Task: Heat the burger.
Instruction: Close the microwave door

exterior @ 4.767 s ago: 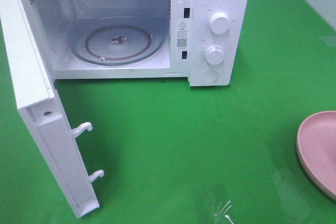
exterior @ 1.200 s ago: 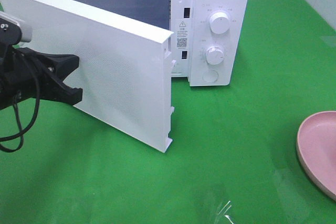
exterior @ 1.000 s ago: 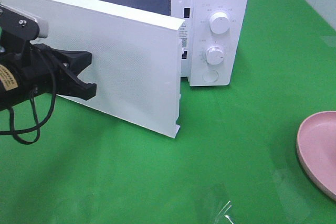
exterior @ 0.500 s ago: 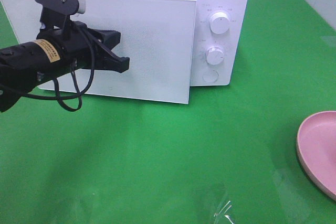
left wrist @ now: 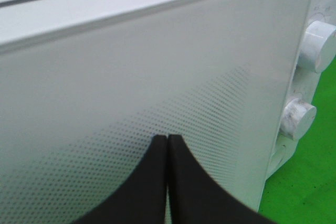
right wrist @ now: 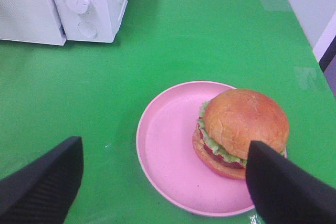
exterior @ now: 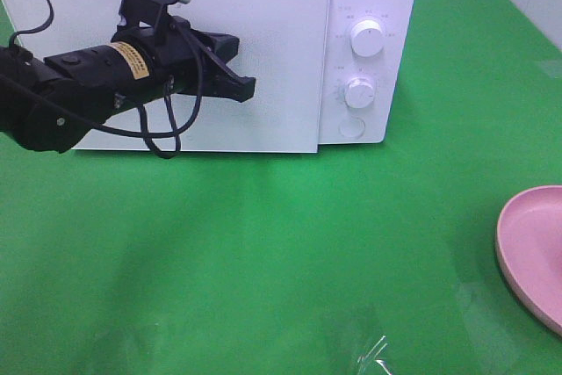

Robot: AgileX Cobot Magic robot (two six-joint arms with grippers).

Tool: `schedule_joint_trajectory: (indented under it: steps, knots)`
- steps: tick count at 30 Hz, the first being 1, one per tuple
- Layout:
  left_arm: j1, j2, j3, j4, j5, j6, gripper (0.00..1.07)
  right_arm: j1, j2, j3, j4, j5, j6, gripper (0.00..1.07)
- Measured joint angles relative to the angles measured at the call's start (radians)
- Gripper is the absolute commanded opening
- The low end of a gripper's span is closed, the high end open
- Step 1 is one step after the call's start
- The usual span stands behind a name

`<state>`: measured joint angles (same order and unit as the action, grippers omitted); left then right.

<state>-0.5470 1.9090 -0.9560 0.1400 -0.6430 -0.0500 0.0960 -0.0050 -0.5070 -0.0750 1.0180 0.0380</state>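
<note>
- Burger (right wrist: pixel 242 129) sits on the pink plate (right wrist: pixel 168 150) on the green table (exterior: pixel 290 261), well apart from the microwave (exterior: pixel 369 6); it is not inside.
- My left gripper (exterior: pixel 244 87) has its jaws pressed together, holding nothing, with the tips against the microwave door (left wrist: pixel 105 93), which is nearly shut but still slightly ajar.
- My right gripper (right wrist: pixel 163 179) hangs over the plate with jaws spread wide, empty, one on each side of it.
- With the door nearly shut and the food outside, I judge the heating cannot start; the door needs opening before loading.
- For the pick-up, I would centre the right jaws on the bun, come down level, and close gently so the lettuce and tomato layers do not slide apart.
- I would lift straight up to clear the plate rim before travelling.
</note>
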Motion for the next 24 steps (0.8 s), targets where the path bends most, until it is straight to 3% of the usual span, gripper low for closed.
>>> schedule_joint_trajectory:
  steps: [7, 19, 21, 22, 23, 24]
  knots:
    - [-0.006, 0.054, -0.084, 0.018, 0.038, 0.001, 0.0, 0.0, 0.0, 0.0, 0.0, 0.0, 0.0, 0.75]
    - [-0.029, 0.075, -0.12, -0.004, 0.151, 0.002, 0.02, 0.0, 0.0, 0.0, 0.0, 0.0, 0.0, 0.75]
    - [-0.036, 0.042, -0.131, -0.065, 0.323, 0.0, 0.11, 0.0, 0.0, 0.0, 0.0, 0.0, 0.0, 0.75]
    - [-0.036, 0.042, -0.131, -0.065, 0.323, 0.0, 0.11, 0.0, 0.0, 0.0, 0.0, 0.0, 0.0, 0.75]
    - [-0.043, 0.015, -0.136, -0.085, 0.417, -0.001, 0.21, 0.0, 0.0, 0.0, 0.0, 0.0, 0.0, 0.75]
    - [-0.043, 0.015, -0.136, -0.085, 0.417, -0.001, 0.21, 0.0, 0.0, 0.0, 0.0, 0.0, 0.0, 0.75]
